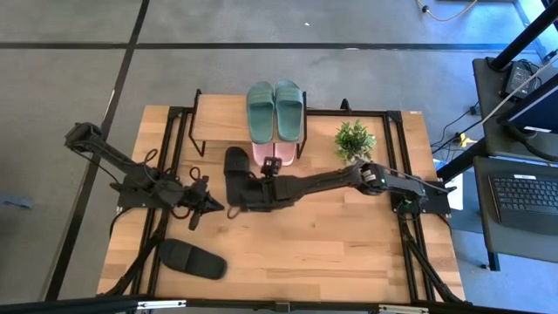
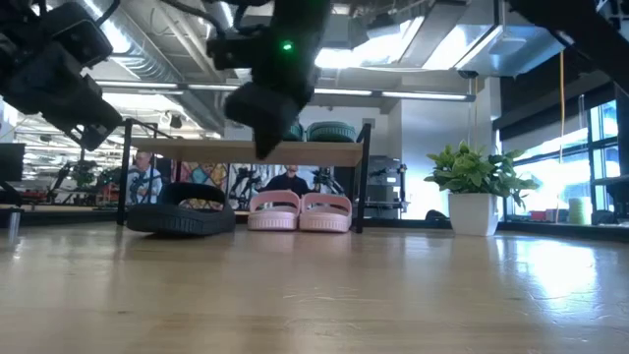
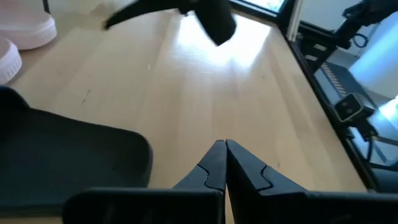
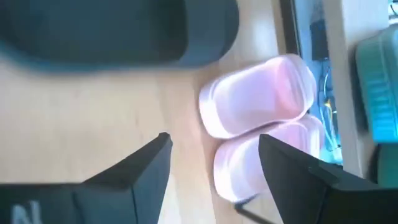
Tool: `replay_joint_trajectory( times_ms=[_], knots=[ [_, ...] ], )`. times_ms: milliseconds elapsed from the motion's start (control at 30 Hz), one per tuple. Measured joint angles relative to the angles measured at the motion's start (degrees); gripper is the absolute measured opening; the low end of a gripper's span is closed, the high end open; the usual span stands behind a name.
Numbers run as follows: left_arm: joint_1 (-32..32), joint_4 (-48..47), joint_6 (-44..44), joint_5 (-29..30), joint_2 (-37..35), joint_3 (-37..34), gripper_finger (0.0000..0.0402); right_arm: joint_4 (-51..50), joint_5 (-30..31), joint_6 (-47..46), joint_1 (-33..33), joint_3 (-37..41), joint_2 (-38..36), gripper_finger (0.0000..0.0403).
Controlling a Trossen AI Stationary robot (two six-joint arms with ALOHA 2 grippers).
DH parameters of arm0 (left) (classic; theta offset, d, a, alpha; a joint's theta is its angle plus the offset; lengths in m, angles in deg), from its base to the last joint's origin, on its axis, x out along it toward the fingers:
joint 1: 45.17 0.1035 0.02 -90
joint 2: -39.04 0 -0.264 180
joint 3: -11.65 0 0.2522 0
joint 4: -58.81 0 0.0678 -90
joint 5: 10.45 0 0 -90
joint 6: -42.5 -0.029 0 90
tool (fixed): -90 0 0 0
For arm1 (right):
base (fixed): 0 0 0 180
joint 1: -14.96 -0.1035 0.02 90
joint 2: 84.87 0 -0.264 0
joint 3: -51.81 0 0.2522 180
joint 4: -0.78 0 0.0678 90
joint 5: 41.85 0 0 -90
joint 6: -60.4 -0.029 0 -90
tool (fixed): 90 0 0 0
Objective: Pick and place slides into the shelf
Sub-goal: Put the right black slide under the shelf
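We judge the placing step half done: the green slides [image 1: 275,110] sit on the shelf [image 1: 220,117] top board, and the pink slides [image 2: 300,211] rest on the desk [image 1: 331,253] under it. One black slide [image 1: 236,166] lies just beside the pink pair, partly under the shelf; the other black slide [image 1: 192,259] lies well apart, near the front edge. The right end effector [image 4: 214,155] hangs spread and empty over the bare wood near the pink pair. The left end effector [image 3: 225,158] is pressed together, empty. Next, a grasp on a black slide seems called for. The desk is light wood; a potted plant [image 1: 355,139] stands beside the shelf. Workstations fill the room beyond.
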Motion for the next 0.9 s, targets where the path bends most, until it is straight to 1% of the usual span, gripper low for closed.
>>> replay_joint_trajectory(
  times_ms=[100,167,300,367,400,567,700,800,900],
  knots=[
    [1.32,0.9,0.0,-0.02,1.44,0.0,0.0,1.21,-1.24,0.76,-0.87,5.85,-3.02,0.0242],
    [2.16,0.77,0.0,-0.06,2.16,0.0,0.0,5.26,-6.62,2.55,-0.8,11.42,-5.74,0.0242],
    [3.06,0.87,-0.02,-0.12,2.49,0.0,0.0,20.38,-20.4,8.0,0.1,25.46,-13.4,0.0242],
    [3.04,1.19,-0.02,-0.17,2.49,0.0,0.0,27.29,-25.17,9.62,0.57,32.1,-18.22,0.0242],
    [3.04,1.21,-0.02,-0.31,2.47,0.0,0.0,30.55,-26.49,10.54,0.74,35.8,-20.69,0.0242],
    [3.04,1.47,1.51,-1.61,3.46,-0.01,0.0,47.2,-27.38,12.12,1.15,53.94,-33.83,0.0242],
    [3.82,3.17,3.17,-1.65,6.36,-0.02,0.0,64.1,-27.42,13.32,1.31,67.32,-42.57,0.0242],
    [5.46,7.28,3.87,-1.66,10.17,-0.02,0.0,74.72,-27.45,13.91,1.31,75.41,-46.51,0.0242],
    [6.83,11.91,3.67,-2.51,14.85,-0.02,0.0,82.26,-27.44,13.89,1.31,80.93,-48.97,0.0242]
  ],
)
